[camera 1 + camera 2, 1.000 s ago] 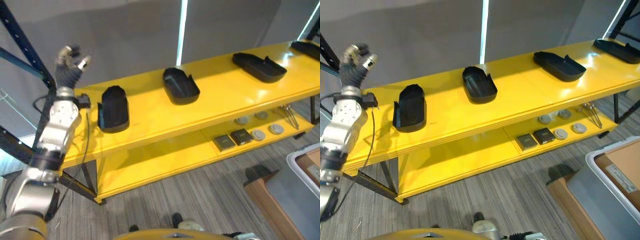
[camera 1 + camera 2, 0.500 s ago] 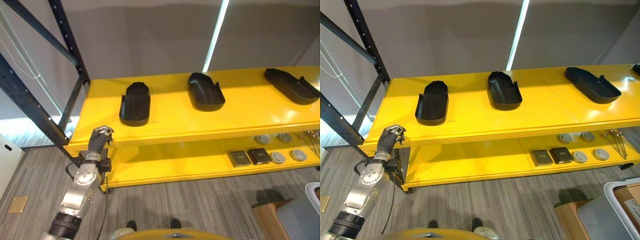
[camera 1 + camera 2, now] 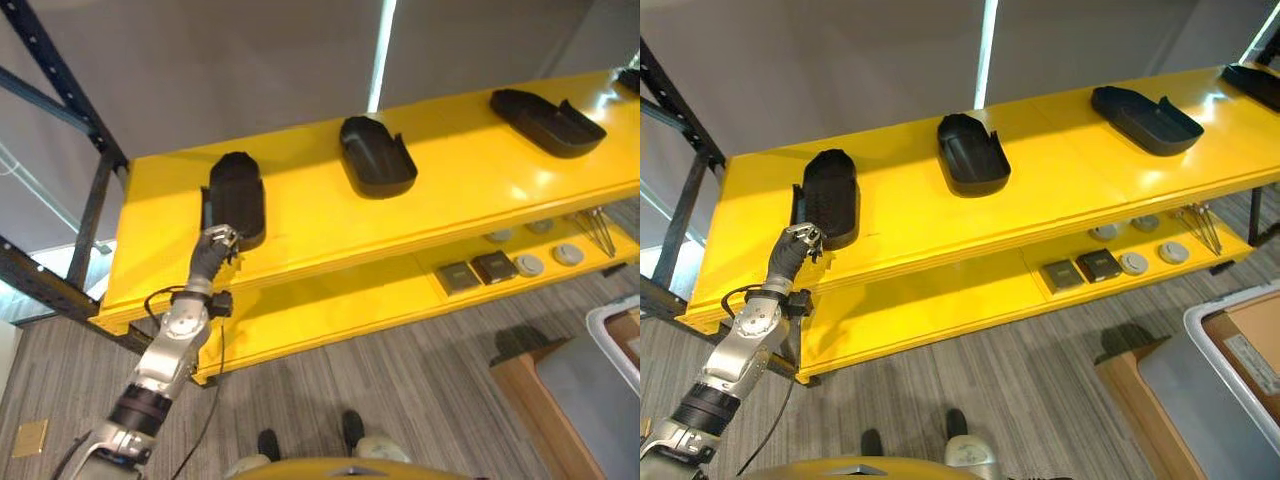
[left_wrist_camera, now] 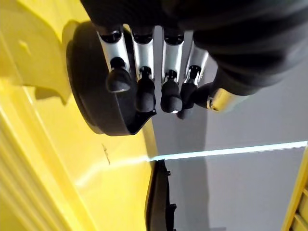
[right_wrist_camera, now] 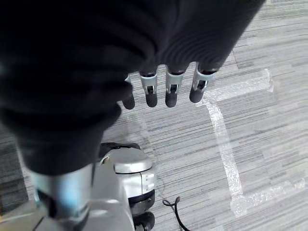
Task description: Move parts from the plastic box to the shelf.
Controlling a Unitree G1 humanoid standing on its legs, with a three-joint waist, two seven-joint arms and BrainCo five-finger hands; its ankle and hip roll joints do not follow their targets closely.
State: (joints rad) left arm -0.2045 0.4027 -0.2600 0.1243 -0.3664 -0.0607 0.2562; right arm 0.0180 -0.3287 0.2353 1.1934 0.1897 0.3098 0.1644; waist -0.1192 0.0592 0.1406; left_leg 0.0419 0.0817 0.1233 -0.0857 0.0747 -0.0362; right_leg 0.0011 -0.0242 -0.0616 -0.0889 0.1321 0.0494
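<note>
Four black moulded parts lie on the top board of the yellow shelf (image 3: pixel 470 190): a left part (image 3: pixel 237 195), a middle part (image 3: pixel 376 157), a right part (image 3: pixel 545 122) and one at the far right end. My left hand (image 3: pixel 212 250) hovers at the near end of the left part, fingers closed and holding nothing. In the left wrist view its fingertips (image 4: pixel 144 96) sit just short of that part's rim (image 4: pixel 96 96). My right hand (image 5: pixel 166 91) hangs over the grey floor, relaxed and empty. A corner of the white plastic box (image 3: pixel 1200 322) shows at the lower right.
The lower shelf board carries small grey discs and dark square pieces (image 3: pixel 495 267). A dark metal rack upright (image 3: pixel 60 80) stands at the shelf's left end. A brown carton (image 3: pixel 530 385) sits on the floor beside the box. Pale tape lines (image 5: pixel 221 139) cross the floor.
The view has swung. Against the shelf, my left hand dropped from high at the left end to below the front edge, then rose to the left part's near end.
</note>
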